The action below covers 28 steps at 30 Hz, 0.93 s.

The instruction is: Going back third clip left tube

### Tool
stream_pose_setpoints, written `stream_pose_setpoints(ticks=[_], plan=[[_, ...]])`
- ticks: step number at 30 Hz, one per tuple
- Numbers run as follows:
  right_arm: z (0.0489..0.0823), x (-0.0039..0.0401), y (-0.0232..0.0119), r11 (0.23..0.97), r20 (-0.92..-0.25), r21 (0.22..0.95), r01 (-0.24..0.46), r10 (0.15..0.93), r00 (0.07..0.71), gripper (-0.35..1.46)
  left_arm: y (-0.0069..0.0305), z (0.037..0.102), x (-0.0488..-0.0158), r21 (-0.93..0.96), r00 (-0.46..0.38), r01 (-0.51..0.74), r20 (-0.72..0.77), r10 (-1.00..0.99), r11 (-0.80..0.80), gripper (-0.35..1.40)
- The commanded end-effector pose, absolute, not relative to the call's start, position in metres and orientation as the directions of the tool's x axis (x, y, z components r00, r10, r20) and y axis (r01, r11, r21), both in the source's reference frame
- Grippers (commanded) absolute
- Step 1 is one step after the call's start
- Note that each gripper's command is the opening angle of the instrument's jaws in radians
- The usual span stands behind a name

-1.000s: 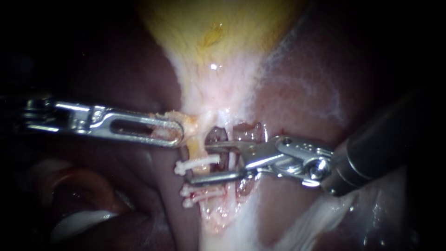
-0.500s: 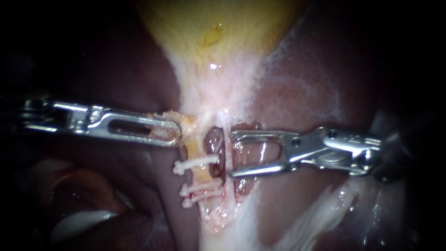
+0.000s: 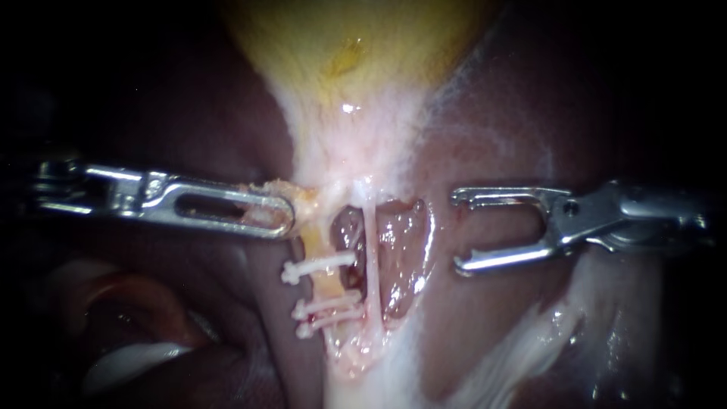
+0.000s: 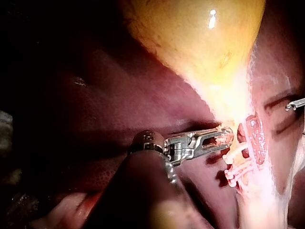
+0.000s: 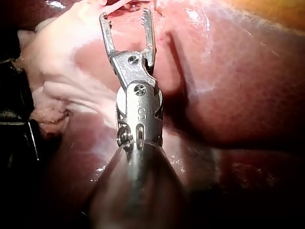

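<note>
Endoscope view: the liver (image 3: 500, 151) fills the background, dark red, with the yellow gallbladder (image 3: 356, 53) lying on it and narrowing downward to a pale neck. The left instrument (image 3: 280, 216) comes in level from the left; its hand is pressed together, pinching the gallbladder at the yellowish edge of that neck, just above the left tube (image 3: 326, 286). The right instrument (image 3: 457, 232) comes in level from the right. Its hand is spread wide and holds nothing, with the tips over bare liver, apart from both tubes and to the right of the opening between them.

The left tube runs down from the neck, thick and yellowish. The right tube (image 3: 371, 257) is a thin pale strand just beside it, with red liver showing in the opening on either side.

Three white clips sit across the left tube: the top clip (image 3: 318, 266) alone, then the two lower clips (image 3: 326, 312) close together beneath it.

The right wrist view shows the same spread hand with nothing between its two halves.
</note>
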State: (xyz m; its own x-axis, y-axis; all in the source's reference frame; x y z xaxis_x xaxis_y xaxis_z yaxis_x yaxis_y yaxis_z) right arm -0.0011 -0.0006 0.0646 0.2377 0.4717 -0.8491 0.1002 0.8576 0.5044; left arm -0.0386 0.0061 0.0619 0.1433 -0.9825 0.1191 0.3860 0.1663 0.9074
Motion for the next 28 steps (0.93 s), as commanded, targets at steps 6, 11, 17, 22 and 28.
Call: stream_pose_setpoints(ticks=[6, 11, 17, 22, 28], plan=[[0.0646, -0.0012, -0.0007, 0.857, -0.849, 0.505, 0.101, 0.472, 0.238, 0.50, 0.0064, 0.0640, -0.0399, 0.904, 0.138, 0.392, 0.126, -0.982, 0.171, -0.35], [0.0645, -0.0011, -0.0007, 0.857, -0.849, 0.505, 0.102, 0.472, 0.238, 0.50, 0.0069, 0.0657, -0.0405, 0.902, 0.140, 0.393, 0.135, -0.981, 0.180, -0.35], [0.0645, -0.0010, -0.0008, 0.857, -0.849, 0.505, 0.102, 0.472, 0.238, 0.50, 0.0071, 0.0666, -0.0410, 0.899, 0.140, 0.397, 0.137, -0.981, 0.183, -0.35], [0.0644, -0.0010, -0.0008, 0.857, -0.849, 0.506, 0.102, 0.473, 0.238, 0.50, 0.0070, 0.0668, -0.0413, 0.899, 0.142, 0.399, 0.137, -0.980, 0.183, -0.35], [0.0642, -0.0010, -0.0007, 0.856, -0.848, 0.507, 0.101, 0.474, 0.237, 0.50, 0.0070, 0.0668, -0.0413, 0.899, 0.142, 0.399, 0.137, -0.980, 0.183, -0.35]])
